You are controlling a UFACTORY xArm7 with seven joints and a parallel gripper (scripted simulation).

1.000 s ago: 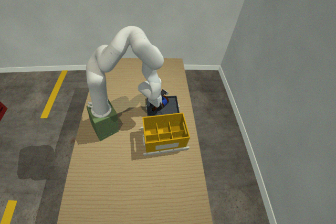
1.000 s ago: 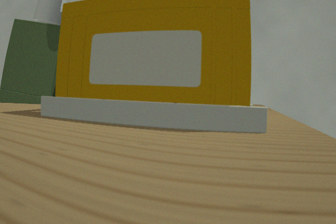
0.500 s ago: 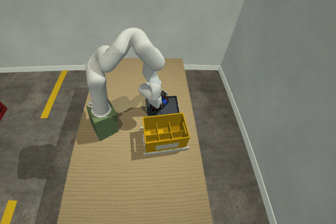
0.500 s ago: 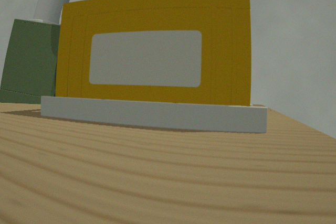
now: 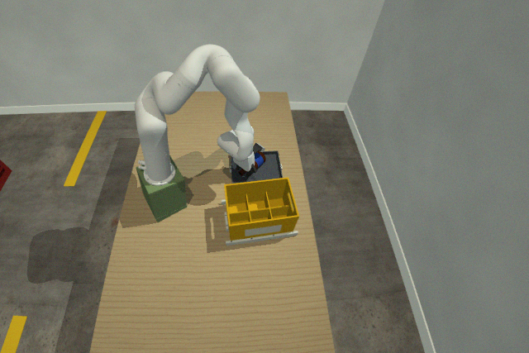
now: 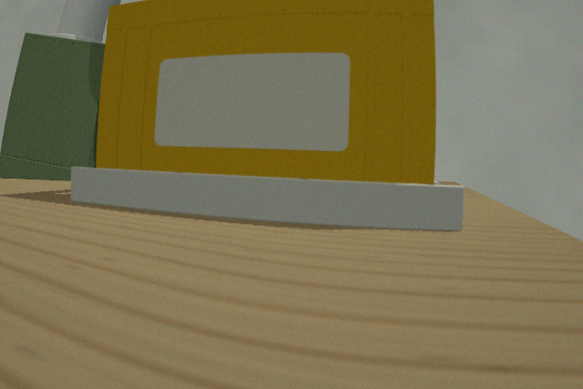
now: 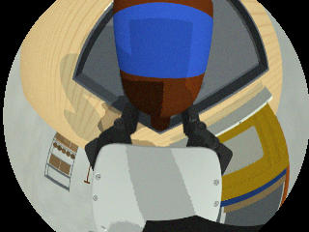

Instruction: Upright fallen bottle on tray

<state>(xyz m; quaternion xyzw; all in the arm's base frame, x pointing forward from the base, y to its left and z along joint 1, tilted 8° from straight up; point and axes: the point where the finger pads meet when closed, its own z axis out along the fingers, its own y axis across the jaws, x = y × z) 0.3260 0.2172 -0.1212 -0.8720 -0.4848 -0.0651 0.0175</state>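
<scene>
The brown bottle with a blue label (image 5: pixel 259 160) (image 7: pixel 162 43) lies on its side on the dark tray (image 5: pixel 272 173) (image 7: pixel 233 50), its neck toward the gripper in the wrist view and its base cut off there. My gripper (image 7: pixel 160 101) is partly open, with its black fingers on either side of the bottle's narrowing shoulder and neck. No firm contact shows. In the top view the arm's wrist hides much of the fingers and the neck. The yellow crate (image 5: pixel 258 228) (image 6: pixel 263 34) (image 7: pixel 276 140) stands level beside the tray. It hides the tray and bottle in the exterior view.
Pale rails (image 5: pixel 261 238) (image 6: pixel 268 199) run along the crate's base. The crate has several compartments and stands close to the tray's near side. The arm's green base block (image 5: pixel 164 202) (image 6: pixel 51 102) is at the left on the wooden table (image 5: pixel 213 298) (image 6: pixel 282 309).
</scene>
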